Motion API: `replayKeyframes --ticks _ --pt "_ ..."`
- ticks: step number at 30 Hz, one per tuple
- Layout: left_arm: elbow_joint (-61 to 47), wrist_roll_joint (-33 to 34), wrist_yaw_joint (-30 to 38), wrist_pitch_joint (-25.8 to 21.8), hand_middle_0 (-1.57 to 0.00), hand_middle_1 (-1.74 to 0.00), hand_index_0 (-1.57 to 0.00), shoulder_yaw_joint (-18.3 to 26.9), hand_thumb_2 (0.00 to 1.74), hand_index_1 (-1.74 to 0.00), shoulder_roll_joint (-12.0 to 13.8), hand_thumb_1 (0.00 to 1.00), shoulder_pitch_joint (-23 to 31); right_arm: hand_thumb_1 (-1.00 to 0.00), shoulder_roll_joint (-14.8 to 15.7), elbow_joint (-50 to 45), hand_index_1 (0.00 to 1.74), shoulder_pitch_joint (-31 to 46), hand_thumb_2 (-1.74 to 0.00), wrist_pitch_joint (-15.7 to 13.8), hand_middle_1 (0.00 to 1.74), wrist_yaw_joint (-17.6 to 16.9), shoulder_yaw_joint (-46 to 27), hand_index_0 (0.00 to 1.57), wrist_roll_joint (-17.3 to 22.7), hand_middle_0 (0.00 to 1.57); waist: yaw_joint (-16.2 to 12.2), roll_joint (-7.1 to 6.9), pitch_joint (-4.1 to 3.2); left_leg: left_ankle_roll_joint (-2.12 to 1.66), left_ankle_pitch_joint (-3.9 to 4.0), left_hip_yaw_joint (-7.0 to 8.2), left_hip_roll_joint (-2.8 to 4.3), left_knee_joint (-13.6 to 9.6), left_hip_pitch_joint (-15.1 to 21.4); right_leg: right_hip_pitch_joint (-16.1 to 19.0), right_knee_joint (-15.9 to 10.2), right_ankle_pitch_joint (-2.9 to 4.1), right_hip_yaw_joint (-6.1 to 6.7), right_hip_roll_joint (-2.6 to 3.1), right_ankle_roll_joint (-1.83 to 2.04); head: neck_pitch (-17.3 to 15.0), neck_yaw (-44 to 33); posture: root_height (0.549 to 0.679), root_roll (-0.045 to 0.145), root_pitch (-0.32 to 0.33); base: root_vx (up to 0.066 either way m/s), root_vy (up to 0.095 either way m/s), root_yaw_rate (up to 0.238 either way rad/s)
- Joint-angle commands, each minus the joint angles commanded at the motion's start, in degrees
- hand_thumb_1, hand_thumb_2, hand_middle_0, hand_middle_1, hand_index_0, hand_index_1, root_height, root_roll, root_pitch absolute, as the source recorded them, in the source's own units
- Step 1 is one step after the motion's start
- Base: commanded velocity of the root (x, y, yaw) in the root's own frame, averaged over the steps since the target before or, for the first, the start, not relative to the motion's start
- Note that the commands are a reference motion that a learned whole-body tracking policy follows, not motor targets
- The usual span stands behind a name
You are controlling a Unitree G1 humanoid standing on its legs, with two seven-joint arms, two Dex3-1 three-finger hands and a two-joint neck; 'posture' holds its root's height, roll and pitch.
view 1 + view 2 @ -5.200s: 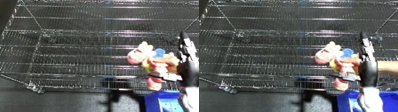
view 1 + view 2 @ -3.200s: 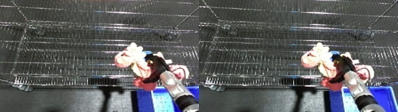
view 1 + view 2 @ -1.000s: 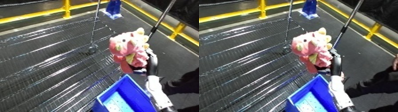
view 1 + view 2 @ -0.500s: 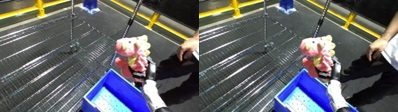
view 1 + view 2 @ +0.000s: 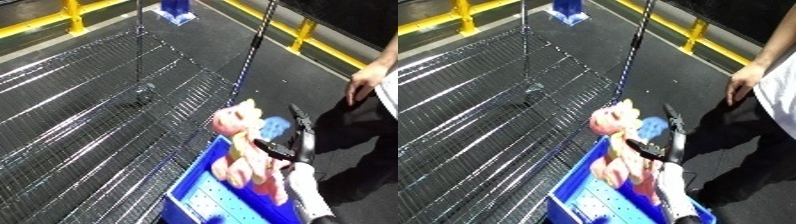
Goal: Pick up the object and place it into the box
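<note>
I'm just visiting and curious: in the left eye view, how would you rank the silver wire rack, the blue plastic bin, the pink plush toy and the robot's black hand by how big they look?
1. Silver wire rack, by far the largest.
2. Blue plastic bin, though partly cut off and hidden.
3. Pink plush toy.
4. Black right hand, smallest.

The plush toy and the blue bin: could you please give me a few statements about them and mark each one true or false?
1. The right hand has its fingers curled round the pink plush toy. True.
2. The toy lies on the wire shelf. False: it is held over the blue bin, its lower part at or inside the bin's opening.
3. The bin is red. False: it is blue.
4. The bin sits beside the edge of the wire shelf. True.
5. The left hand also holds the toy. False: no left hand shows in either view.
</note>
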Motion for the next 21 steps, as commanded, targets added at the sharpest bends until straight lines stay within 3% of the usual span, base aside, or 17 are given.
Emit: replayKeyframes --ticks 13,21 --pt "-0.8 0.6 -0.2 0.1 -1.57 -1.74 -1.57 0.7 1.74 -1.74 -0.1 1.0 0.9 0.0 0.7 -0.1 0.0 -0.1 0.0 0.5 0.0 0.0 1.0 0.0 -0.5 0.0 0.8 -0.16 -0.29 -0.06 0.22 0.16 -0.25 -0.9 0.5 0.7 -0.9 -0.2 -0.21 0.13 0.12 -1.4 0.1 0.63 0.077 -0.243 0.007 -0.001 0.003" --pt "-1.2 0.4 -0.2 0.2 -1.57 -1.74 -1.57 1.3 1.74 -1.74 -0.4 1.0 1.2 0.0 1.6 -2.6 0.0 -0.9 0.0 0.2 0.0 0.9 2.9 0.0 0.1 0.0 1.7 -0.09 -0.14 -0.02 0.37 -0.03 -0.43 -1.2 0.6 0.8 -1.0 -0.3 -0.35 0.15 0.17 -3.7 -4.9 0.631 0.076 -0.242 0.003 0.001 0.014"
